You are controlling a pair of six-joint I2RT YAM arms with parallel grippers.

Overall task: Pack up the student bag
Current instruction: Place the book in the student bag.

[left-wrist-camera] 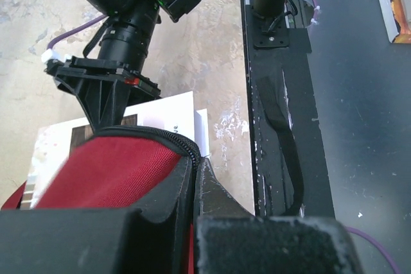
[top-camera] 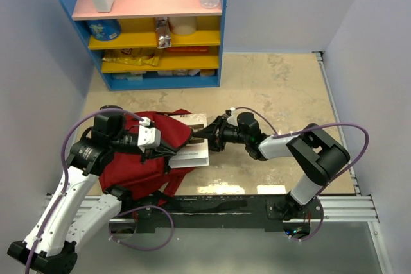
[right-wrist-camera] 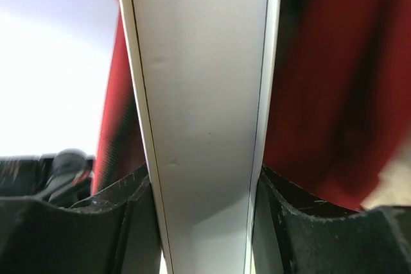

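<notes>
Red student bag lies on the desk in front of the left arm, mouth facing the robot's right. Left end effector is pressed together on the bag's zippered rim, propping the mouth up. Right end effector pinches a white book by its faces. The book's long axis runs from the right end effector toward the mouth, and its leading end looks tucked under the rim. Next push is likely leftward along that axis.

The student bag is matt red woven cloth. The book has a smooth white card cover. The table looks like mottled, slightly glossy stone.
</notes>
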